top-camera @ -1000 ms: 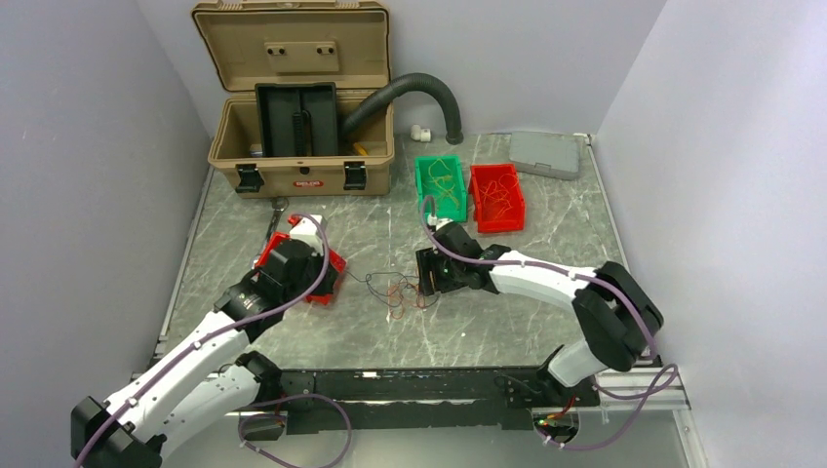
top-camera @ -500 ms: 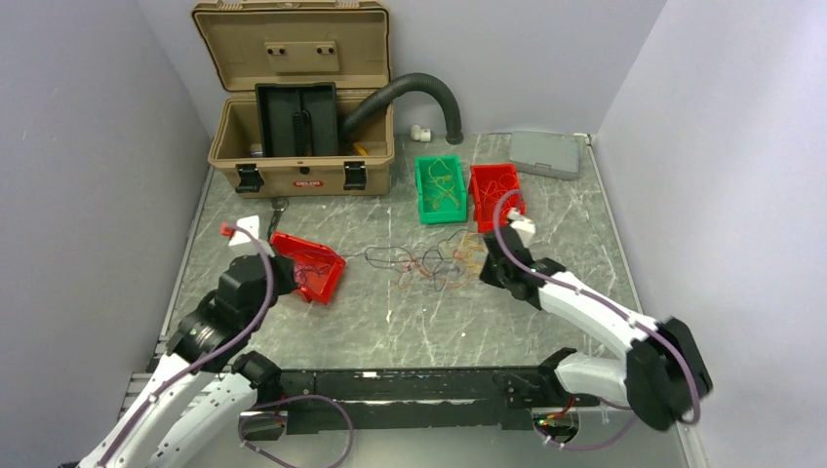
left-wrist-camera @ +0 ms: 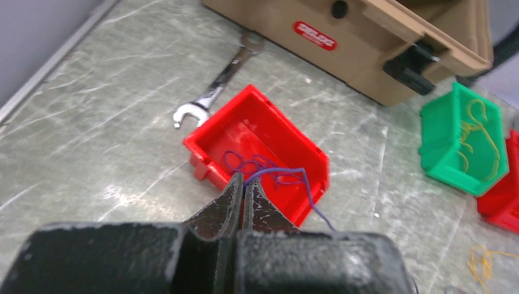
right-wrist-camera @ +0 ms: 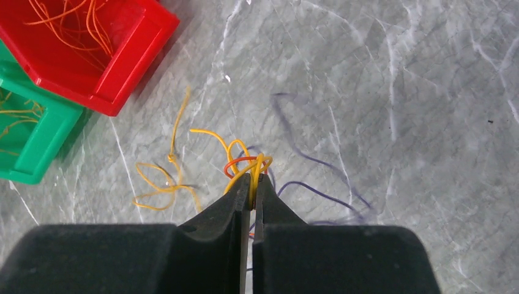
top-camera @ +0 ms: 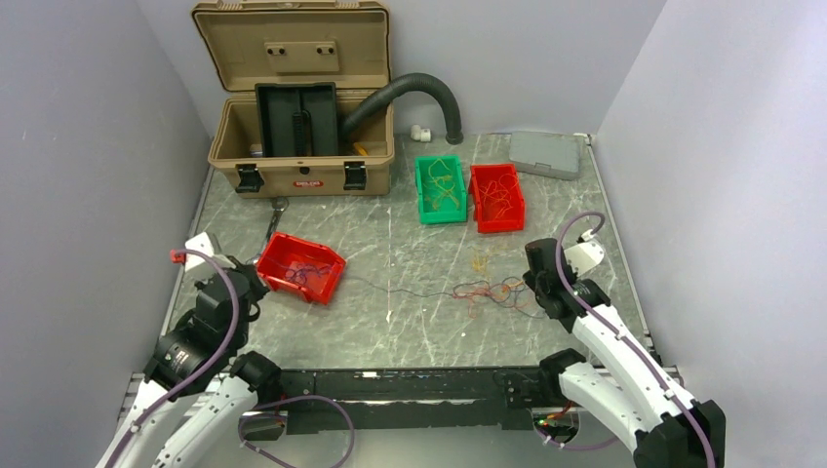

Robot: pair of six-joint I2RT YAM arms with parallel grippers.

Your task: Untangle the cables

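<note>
The cables (top-camera: 488,291) lie as a loose tangle of orange, yellow, red and dark strands right of the table's middle. One thin dark strand (top-camera: 390,286) runs left from it to a tilted red bin (top-camera: 302,265). My left gripper (top-camera: 258,280) is just left of that bin. In the left wrist view it (left-wrist-camera: 246,180) is shut on a purple strand (left-wrist-camera: 278,173) that loops over the bin (left-wrist-camera: 287,144). My right gripper (top-camera: 530,286) sits at the tangle's right end. Its wrist view shows it (right-wrist-camera: 252,177) shut on yellow and orange strands (right-wrist-camera: 248,162).
An open tan case (top-camera: 302,107) and a black hose (top-camera: 419,88) stand at the back. A green bin (top-camera: 439,187) and a red bin (top-camera: 495,195) hold sorted wires. A grey box (top-camera: 546,153) is back right. A wrench (left-wrist-camera: 214,92) lies beside the case. Loose yellow wire (right-wrist-camera: 162,180) rests on the table.
The right gripper shut on the tangle and drew back to the right. The left arm pulled back to the near left, uncovering the tilted bin. The bundle stretched out and shifted right.
</note>
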